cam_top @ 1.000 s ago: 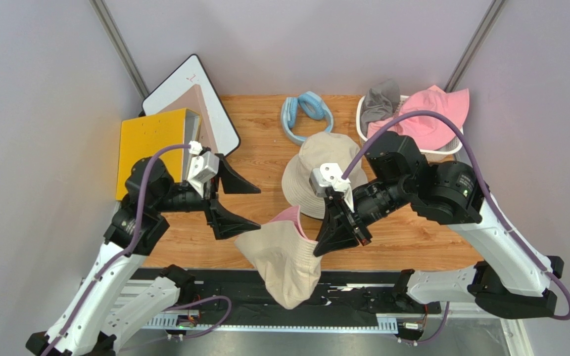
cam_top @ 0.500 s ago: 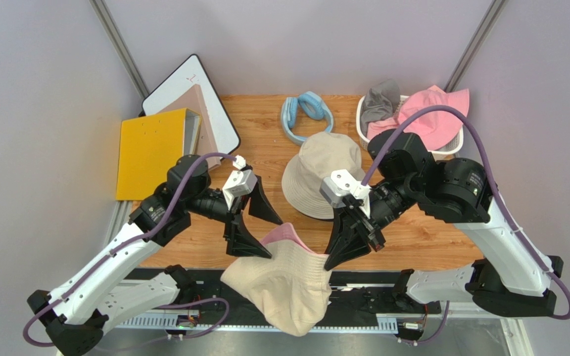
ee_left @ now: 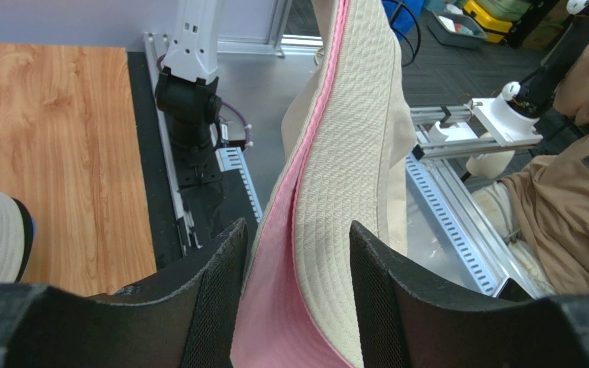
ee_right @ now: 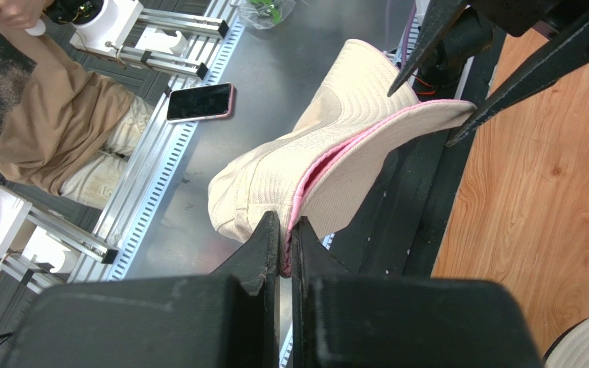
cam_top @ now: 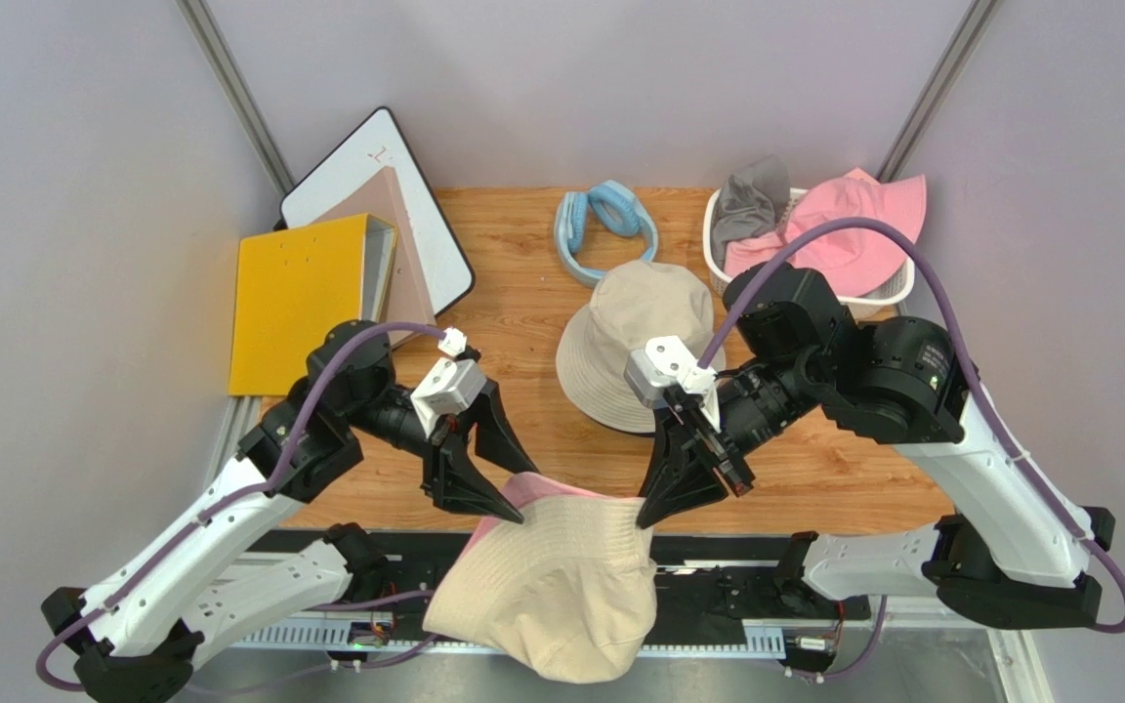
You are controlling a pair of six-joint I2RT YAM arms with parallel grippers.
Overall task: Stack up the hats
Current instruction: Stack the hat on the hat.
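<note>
Off the near edge of the worktop [cam_top: 525,249], the beige, pink-lined hat [cam_top: 554,586] hangs down between the arms, with a second beige hat [cam_top: 639,344] lying behind. The left tool [cam_top: 522,495] has moved in, fingers spread astride the brim. The right tool [cam_top: 648,513] stays pinched on the opposite edge, probably ahead of a two-armed carry.

1. The left arm [cam_top: 216,513] stretches rightward, its wrist nearly level. The left gripper [cam_top: 528,495] has its jaws spread apart on either side of the beige hat [cam_top: 547,586] brim.
2. The right arm [cam_top: 994,484] bends back leftward, its wrist pitched down. The right gripper [cam_top: 646,513] has its jaws pinched nearly together on the same brim.
</note>
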